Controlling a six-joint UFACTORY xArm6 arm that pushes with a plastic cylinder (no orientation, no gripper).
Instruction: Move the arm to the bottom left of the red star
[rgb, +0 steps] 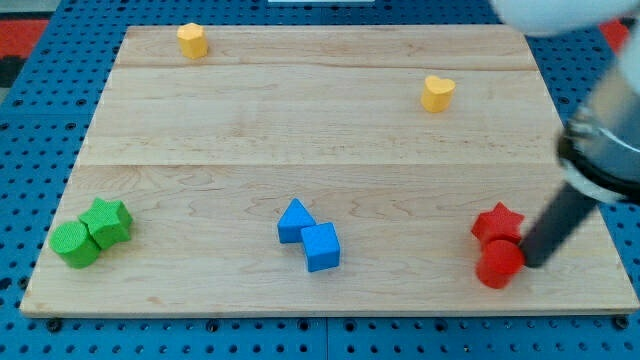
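The red star lies near the view's bottom right of the wooden board. A red round block touches it just below. My tip is at the end of the dark rod, right beside the red round block on its right side, and below and right of the red star.
A blue triangle and a blue cube touch at bottom centre. A green star and a green round block sit at bottom left. A yellow block is at top left, a yellow heart at upper right.
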